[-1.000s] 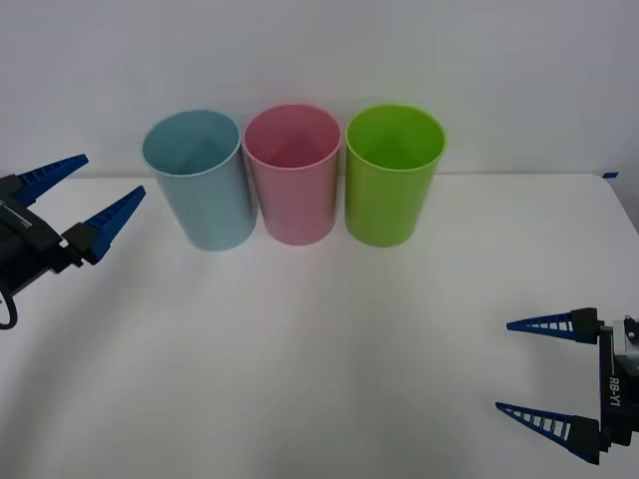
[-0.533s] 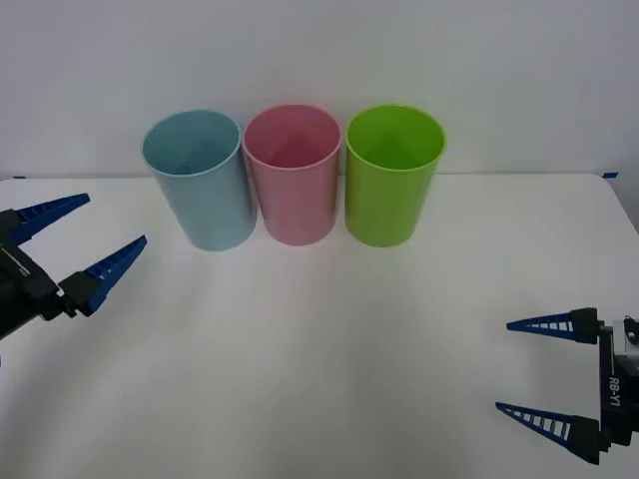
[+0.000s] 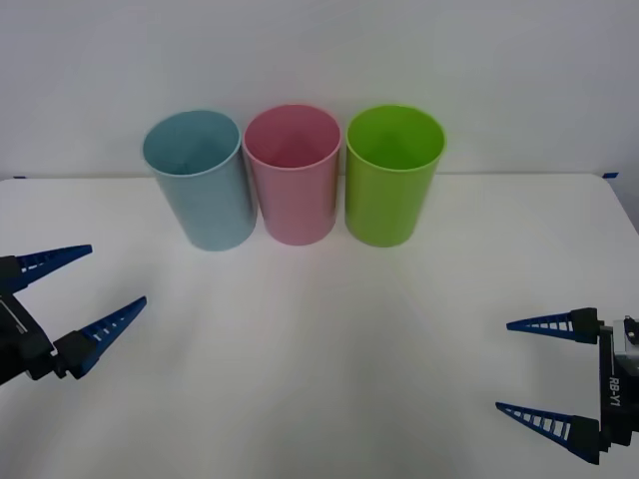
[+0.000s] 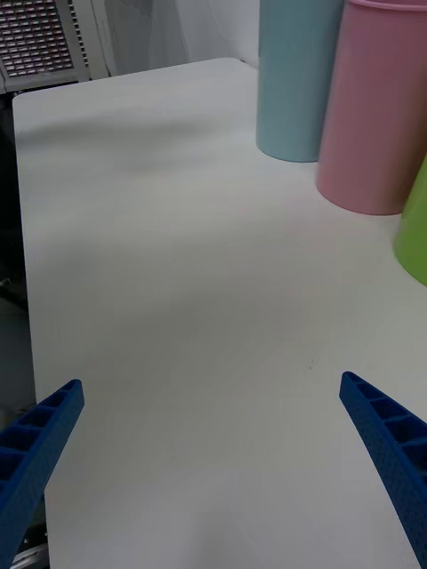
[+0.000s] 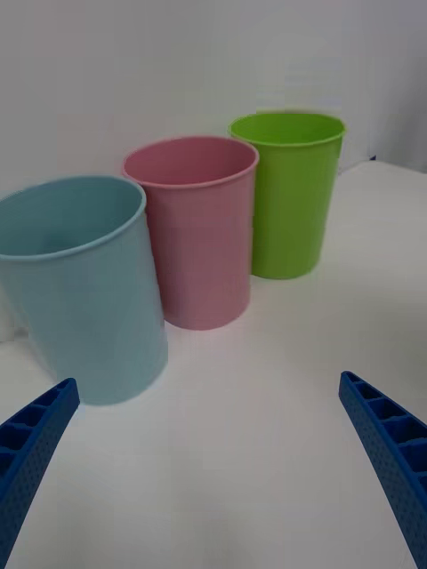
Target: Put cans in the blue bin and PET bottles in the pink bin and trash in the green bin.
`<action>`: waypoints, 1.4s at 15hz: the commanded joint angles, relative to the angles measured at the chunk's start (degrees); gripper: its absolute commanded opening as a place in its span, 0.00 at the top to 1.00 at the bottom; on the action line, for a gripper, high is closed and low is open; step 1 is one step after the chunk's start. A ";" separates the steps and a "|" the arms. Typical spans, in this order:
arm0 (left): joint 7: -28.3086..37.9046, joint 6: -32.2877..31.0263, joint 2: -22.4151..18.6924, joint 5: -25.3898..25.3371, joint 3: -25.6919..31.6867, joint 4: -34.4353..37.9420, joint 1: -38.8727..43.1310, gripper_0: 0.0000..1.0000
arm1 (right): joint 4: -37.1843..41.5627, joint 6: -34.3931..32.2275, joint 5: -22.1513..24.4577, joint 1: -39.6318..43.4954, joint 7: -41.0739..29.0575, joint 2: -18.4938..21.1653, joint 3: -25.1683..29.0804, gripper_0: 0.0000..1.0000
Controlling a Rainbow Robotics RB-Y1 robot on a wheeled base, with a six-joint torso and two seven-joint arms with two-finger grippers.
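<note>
Three bins stand upright in a row at the back of the white tabletop (image 3: pixel 319 359): the pink bin (image 3: pixel 293 175) is in the middle, the blue bin (image 3: pixel 199 180) just beside it on the robot's left, and the green bin (image 3: pixel 392 175) just beside it on the robot's right. Taking the pink bin as the landmark, the left end effector (image 3: pixel 90 289) hangs well in front of it and far off to the left, near the tabletop's edge, its two blue ribbed fingers spread wide with nothing between them. The right end effector (image 3: pixel 544 371) sits even farther forward of the pink bin and far off to the right, likewise spread wide and empty. In the left wrist view the blue bin (image 5: pixel 80 284), pink bin (image 5: pixel 197 227) and green bin (image 5: pixel 289 200) stand ahead of the open fingers, with bare tabletop between. The stretch of tabletop in front of the pink bin carries no can, bottle or piece of trash. What can be seen of the bins' insides looks bare, but their bottoms are hidden, so whether a can already lies in the blue bin cannot be told. By this layout the sorting appears either finished or waiting for more items, and neither arm has anything in hand.
</note>
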State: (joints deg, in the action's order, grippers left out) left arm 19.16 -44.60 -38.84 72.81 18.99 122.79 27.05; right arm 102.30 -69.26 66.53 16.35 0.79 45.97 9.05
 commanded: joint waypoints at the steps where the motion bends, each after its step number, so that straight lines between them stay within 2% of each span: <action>1: 0.53 -1.63 0.08 1.64 0.00 1.14 1.95 0.00 | 0.00 0.00 0.00 0.00 0.00 0.00 0.00 0.00; 10: 4.13 -3.57 0.17 7.97 0.09 1.14 4.68 0.00 | 0.00 0.00 0.00 0.00 0.00 0.00 0.00 0.00; 15: 5.27 -12.27 0.17 10.07 3.69 1.14 3.80 0.00 | 0.00 0.00 0.00 0.00 0.00 0.00 0.00 0.00; 21: 7.56 -15.78 0.17 13.68 4.13 1.14 3.71 0.00 | 0.00 0.00 0.00 0.00 0.00 0.00 0.00 0.00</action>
State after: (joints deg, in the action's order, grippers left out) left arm 26.33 -60.05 -38.67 86.35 23.11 123.99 30.75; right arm 102.30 -69.26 66.53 16.35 0.79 45.97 9.05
